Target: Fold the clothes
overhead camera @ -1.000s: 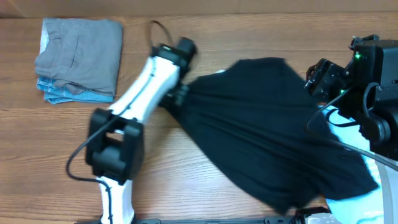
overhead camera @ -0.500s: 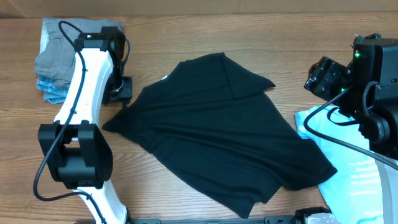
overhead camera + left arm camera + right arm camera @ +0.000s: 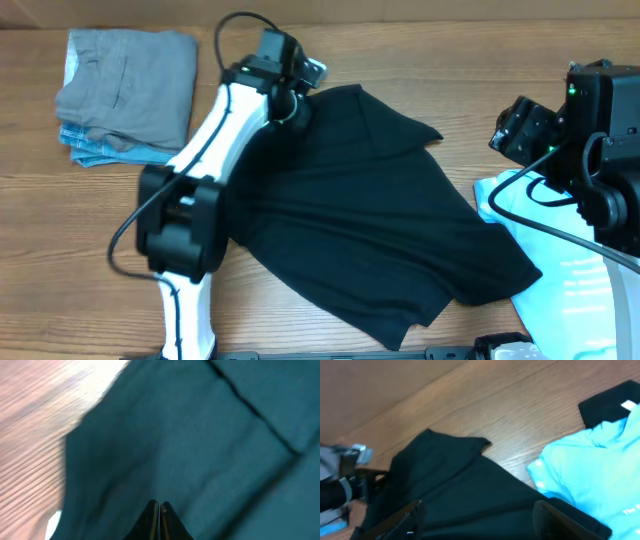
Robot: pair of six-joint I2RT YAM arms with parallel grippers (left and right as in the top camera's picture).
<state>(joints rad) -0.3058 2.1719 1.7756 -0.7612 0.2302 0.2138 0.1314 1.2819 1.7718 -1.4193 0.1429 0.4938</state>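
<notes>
A: Left gripper (image 3: pixel 160 511): fingers pressed tight together, tips down at the far upper-left corner of the black shirt (image 3: pixel 370 210), to the right of the folded stack (image 3: pixel 125 90). Any cloth in the pinch?

B: Cannot tell. The wrist view shows the tips meeting with dark fabric right beneath them, and no fold is visible between. Clenched, touching or nearly so.

A: Why that corner?

B: A judgement only. The shirt lies skewed and rumpled across the table (image 3: pixel 400 50), with one flap turned over near the top. That corner probably needs drawing out flat before any fold. The stack, grey on denim, sits apart at the upper left and reads as the finished pile.

A: Moving right?

B: The shirt runs diagonally from upper centre to lower right. Its lower-right end overlaps the light blue tee (image 3: pixel 565 280), which lies bunched at the right edge with some white print showing.

A: Right gripper (image 3: pixel 480 522)?

B: Jaws spread wide, nothing between them. It hangs above the table off the shirt's right side, near the tee. Released and idle, perhaps placed to take the opposite corner.
</notes>
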